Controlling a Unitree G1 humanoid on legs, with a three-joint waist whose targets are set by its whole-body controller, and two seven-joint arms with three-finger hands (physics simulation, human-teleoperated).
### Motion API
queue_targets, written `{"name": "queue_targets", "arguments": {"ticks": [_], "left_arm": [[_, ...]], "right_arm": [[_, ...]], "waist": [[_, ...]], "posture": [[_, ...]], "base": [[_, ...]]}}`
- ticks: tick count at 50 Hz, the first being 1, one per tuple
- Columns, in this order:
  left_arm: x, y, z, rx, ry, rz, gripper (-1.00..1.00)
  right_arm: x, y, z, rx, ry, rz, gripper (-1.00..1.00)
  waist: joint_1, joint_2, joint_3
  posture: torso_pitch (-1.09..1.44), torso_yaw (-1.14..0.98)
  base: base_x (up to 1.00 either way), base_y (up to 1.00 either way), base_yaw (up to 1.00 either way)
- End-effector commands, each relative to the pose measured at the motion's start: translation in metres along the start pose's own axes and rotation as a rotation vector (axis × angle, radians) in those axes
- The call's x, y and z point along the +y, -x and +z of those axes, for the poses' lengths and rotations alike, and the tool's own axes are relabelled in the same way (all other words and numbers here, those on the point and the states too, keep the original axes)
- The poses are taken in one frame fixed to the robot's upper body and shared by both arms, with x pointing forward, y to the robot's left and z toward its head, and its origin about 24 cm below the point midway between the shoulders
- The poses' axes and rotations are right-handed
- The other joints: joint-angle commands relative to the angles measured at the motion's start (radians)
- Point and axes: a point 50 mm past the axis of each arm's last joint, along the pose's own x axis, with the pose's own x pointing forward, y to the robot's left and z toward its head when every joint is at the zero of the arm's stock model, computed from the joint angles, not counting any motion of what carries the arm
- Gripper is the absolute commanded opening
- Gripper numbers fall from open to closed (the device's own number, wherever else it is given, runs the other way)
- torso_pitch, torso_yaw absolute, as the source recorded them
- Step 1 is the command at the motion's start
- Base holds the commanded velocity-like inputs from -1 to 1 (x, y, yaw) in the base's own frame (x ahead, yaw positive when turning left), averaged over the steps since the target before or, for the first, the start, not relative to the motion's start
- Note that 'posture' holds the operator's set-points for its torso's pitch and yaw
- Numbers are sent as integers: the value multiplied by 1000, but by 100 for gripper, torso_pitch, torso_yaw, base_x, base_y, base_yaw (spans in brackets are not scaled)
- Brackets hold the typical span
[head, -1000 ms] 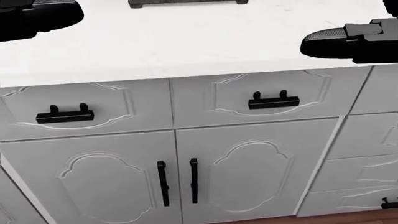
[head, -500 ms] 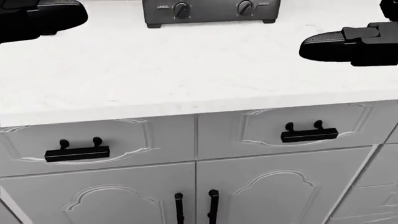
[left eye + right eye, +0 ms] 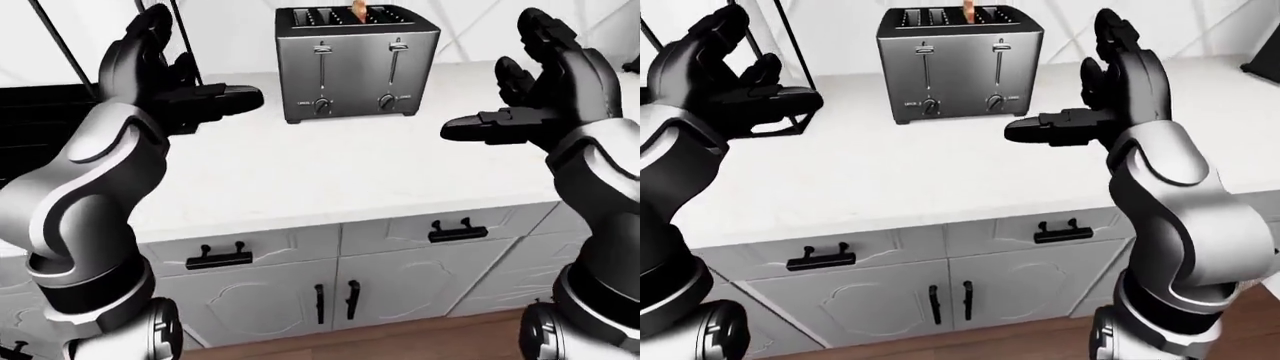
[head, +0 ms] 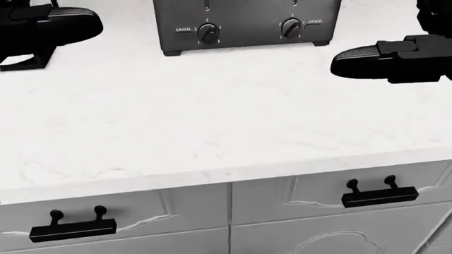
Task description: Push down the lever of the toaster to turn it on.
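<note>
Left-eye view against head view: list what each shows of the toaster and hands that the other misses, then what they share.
Only the left-eye view shows the toaster's top slots, something orange standing in one, both levers near the top of their tracks, the arms, and the cabinet doors below. Only the head view shows the "CANCEL" lettering beside the knobs legibly. Both show the two knobs, the white counter, the drawer handles, and the left hand and right hand open, apart from the toaster.
</note>
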Motion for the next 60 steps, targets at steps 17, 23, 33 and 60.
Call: {"name": "queue_targets", "arguments": {"ticks": [17, 23, 33, 60], "left_arm": [[-8, 5, 20, -104, 4, -40, 100], [-6, 4, 21, -109, 7, -32, 100], [-7, 4, 20, -110, 6, -35, 100], [-9, 6, 23, -111, 7, -42, 100]], "right_arm": [[-7, 3, 17, -111, -9, -38, 100], [-6, 3, 18, -116, -14, -34, 100], [-5, 4, 18, -113, -10, -31, 100], [-5, 3, 18, -114, -10, -38, 100]], "waist": [[-4, -89, 7], [-17, -48, -12], [-8, -65, -25], [12, -132, 8]], "posture": [[0, 0], [0, 0], [0, 0], [0, 0]], "base": [[10, 0, 0], [0, 0, 0], [0, 0, 0], [5, -10, 0]]}}
